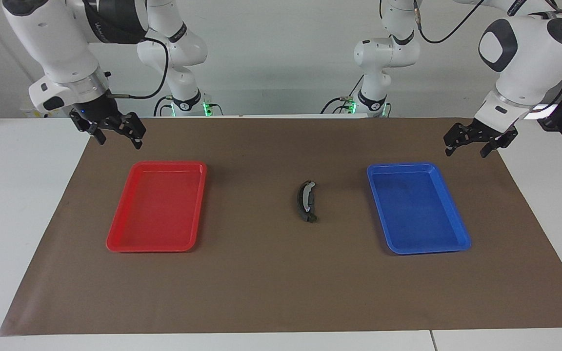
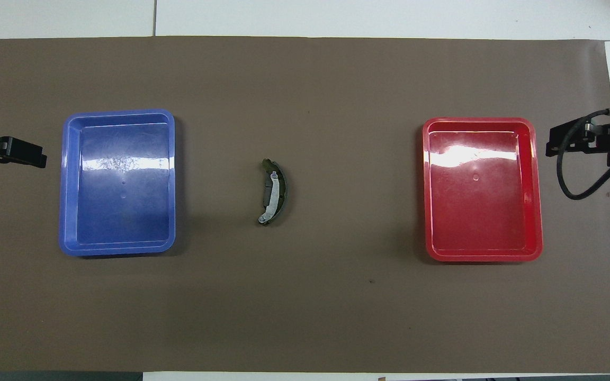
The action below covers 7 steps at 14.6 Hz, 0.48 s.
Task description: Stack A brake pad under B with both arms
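Observation:
The longer crescent pad B (image 1: 306,201) with its light grey metal edge lies in the middle of the brown mat, between the two trays. It also shows in the overhead view (image 2: 279,193). The short dark grey A brake pad (image 2: 270,193) sits tight against B's inner curve and overlaps it. I cannot tell which of the two is on top. My left gripper (image 1: 473,145) is open and empty, up in the air over the mat's edge by the blue tray. My right gripper (image 1: 116,135) is open and empty, raised over the mat's edge by the red tray.
An empty blue tray (image 1: 456,241) lies toward the left arm's end of the mat, also seen in the overhead view (image 2: 65,185). An empty red tray (image 1: 115,241) lies toward the right arm's end, also seen overhead (image 2: 535,185). White table surrounds the mat (image 1: 261,292).

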Each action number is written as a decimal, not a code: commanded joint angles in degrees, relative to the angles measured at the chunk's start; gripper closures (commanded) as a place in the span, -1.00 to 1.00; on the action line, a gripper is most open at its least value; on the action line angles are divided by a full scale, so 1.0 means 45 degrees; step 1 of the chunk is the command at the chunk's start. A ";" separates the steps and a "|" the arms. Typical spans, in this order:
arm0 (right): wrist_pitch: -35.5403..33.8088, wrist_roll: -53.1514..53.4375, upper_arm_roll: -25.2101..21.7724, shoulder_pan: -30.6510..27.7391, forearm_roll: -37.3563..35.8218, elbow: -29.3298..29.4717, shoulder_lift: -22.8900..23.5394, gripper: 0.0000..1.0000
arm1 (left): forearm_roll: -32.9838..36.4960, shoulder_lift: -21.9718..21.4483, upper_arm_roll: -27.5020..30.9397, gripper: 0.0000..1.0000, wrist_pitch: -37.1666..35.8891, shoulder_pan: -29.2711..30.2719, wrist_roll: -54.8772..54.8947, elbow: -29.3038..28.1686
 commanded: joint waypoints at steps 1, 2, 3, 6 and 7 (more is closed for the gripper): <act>-0.0479 -0.0140 0.0152 -0.0101 -0.0200 -0.0215 -0.0346 -1.00 | -0.0148 -0.0063 0.0047 -0.99 0.0047 0.0003 0.0051 -0.0076; -0.0423 -0.0140 0.0230 -0.0139 -0.0180 -0.0254 -0.0327 -1.00 | -0.0148 -0.0082 0.0047 -0.99 0.0047 0.0022 0.0051 -0.0076; -0.0422 -0.0140 0.0578 -0.0643 -0.0200 -0.0255 -0.0346 -1.00 | -0.0148 -0.0063 0.0047 -0.99 0.0047 0.0022 0.0051 -0.0076; -0.0422 -0.0140 0.1520 -0.1528 -0.0161 -0.0235 -0.0347 -1.00 | -0.0148 -0.0063 0.0047 -0.99 0.0105 0.0022 0.0051 -0.0076; -0.0422 -0.0121 0.1365 -0.1294 -0.0180 -0.0235 -0.0327 -1.00 | -0.0148 -0.0063 0.0047 -0.99 0.0183 0.0042 0.0051 -0.0076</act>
